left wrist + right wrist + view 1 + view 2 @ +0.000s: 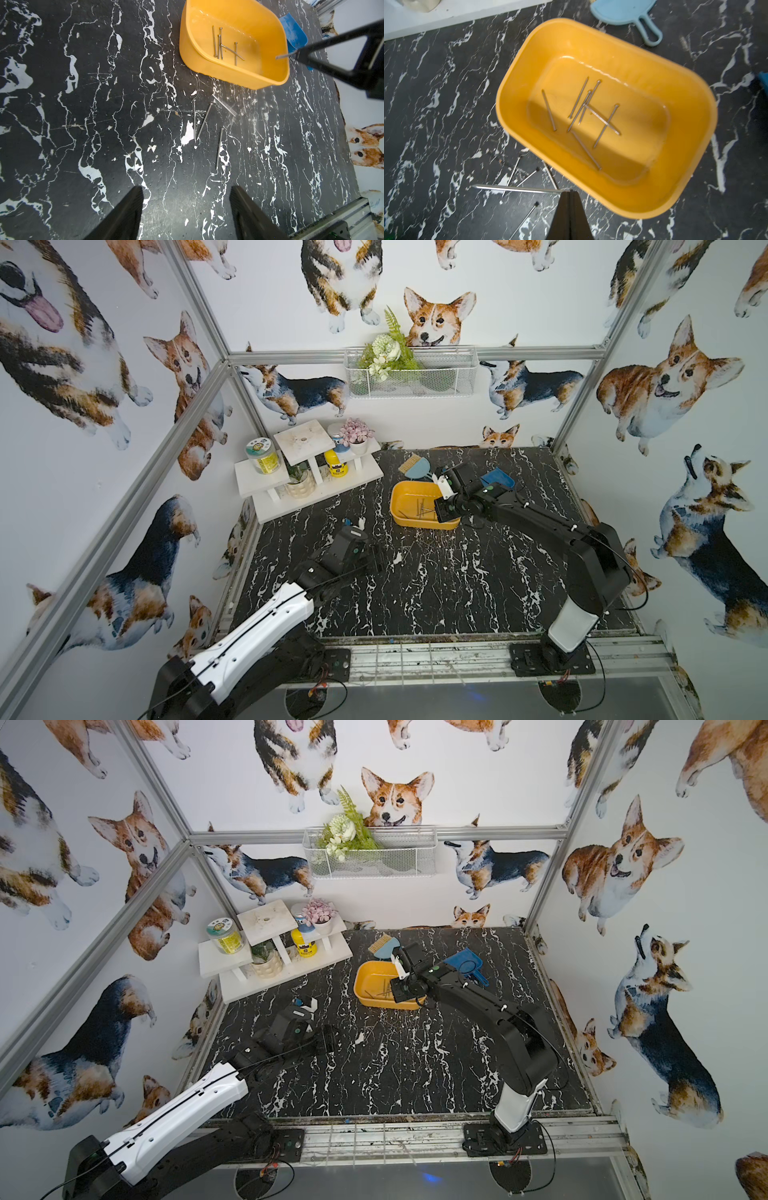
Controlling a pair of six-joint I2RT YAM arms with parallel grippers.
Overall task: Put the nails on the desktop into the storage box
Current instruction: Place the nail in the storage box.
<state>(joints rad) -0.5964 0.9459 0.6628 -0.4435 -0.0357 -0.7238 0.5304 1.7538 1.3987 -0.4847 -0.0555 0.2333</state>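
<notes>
Now the storage box (685, 166) holds seven nails (606, 126), desktop (446, 104) four, right claw (570, 192) pinches one, left claw (186, 188) gapes.

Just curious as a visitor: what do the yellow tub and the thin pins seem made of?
The yellow tub looks like glossy moulded plastic: rounded corners, shiny highlights. The nails look like bare grey metal, glinting along their shafts.
</notes>
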